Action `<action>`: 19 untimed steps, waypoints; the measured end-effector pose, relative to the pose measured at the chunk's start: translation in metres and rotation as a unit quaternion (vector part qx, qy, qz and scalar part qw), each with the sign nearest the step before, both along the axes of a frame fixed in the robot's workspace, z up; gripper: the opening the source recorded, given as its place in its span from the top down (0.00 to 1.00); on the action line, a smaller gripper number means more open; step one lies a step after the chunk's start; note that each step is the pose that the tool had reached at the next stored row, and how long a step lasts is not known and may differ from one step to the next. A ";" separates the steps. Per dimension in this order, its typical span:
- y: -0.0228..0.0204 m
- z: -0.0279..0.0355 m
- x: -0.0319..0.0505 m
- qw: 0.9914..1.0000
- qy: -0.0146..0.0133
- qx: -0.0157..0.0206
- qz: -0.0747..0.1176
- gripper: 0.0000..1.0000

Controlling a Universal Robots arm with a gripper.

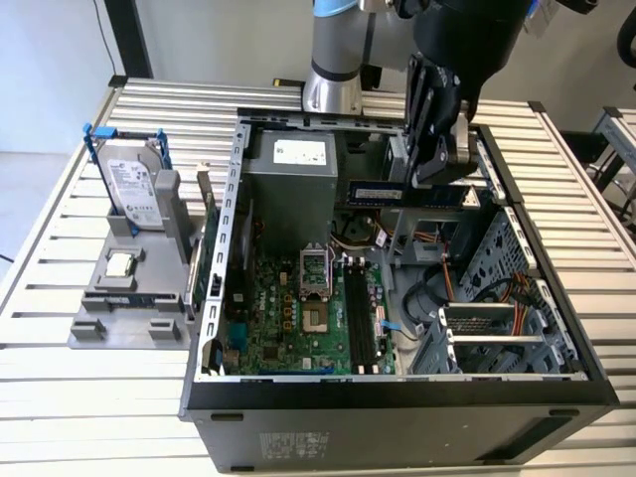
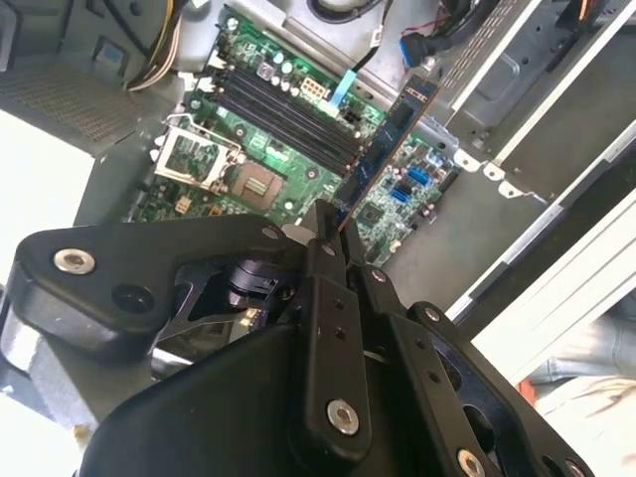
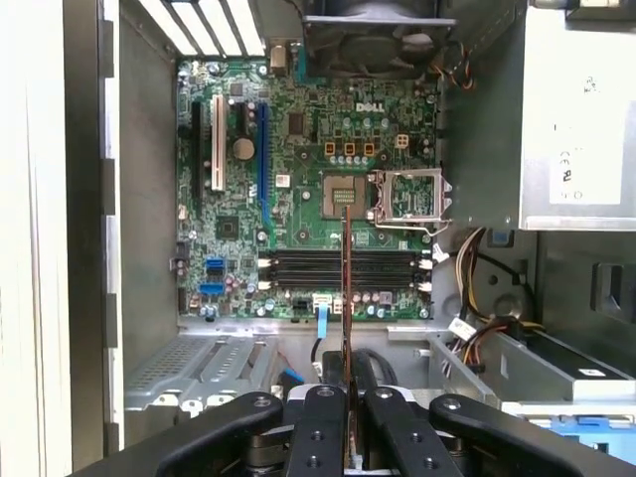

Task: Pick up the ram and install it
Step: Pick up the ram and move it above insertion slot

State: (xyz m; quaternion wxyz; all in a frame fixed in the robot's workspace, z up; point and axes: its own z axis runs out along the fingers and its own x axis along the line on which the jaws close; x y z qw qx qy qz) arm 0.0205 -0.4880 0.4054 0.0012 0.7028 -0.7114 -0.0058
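Slatted metal table (image 1: 89, 397), pale wall (image 1: 50, 70), bright even light

Your hand (image 2: 336, 231) pinches the ram (image 2: 390, 147) near its middle, with the fingers (image 2: 323, 260) closed against both its faces. From that grip the ram runs out toward one o'clock, seen nearly edge-on, over the green motherboard (image 2: 260, 127). The long black memory slots (image 2: 283, 111) lie off its ten o'clock side, apart from it. The processor socket (image 2: 256, 184) sits at nine o'clock of the grip, with its raised metal frame (image 2: 194, 149) just beyond.
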 end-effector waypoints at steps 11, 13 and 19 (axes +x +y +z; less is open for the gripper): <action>0.0000 -0.0001 0.0069 1.000 0.000 -0.001 -0.001 1.00; 0.0000 0.0000 0.0070 1.000 0.000 -0.002 0.000 1.00; 0.0000 -0.0001 0.0070 1.000 0.000 -0.003 0.000 1.00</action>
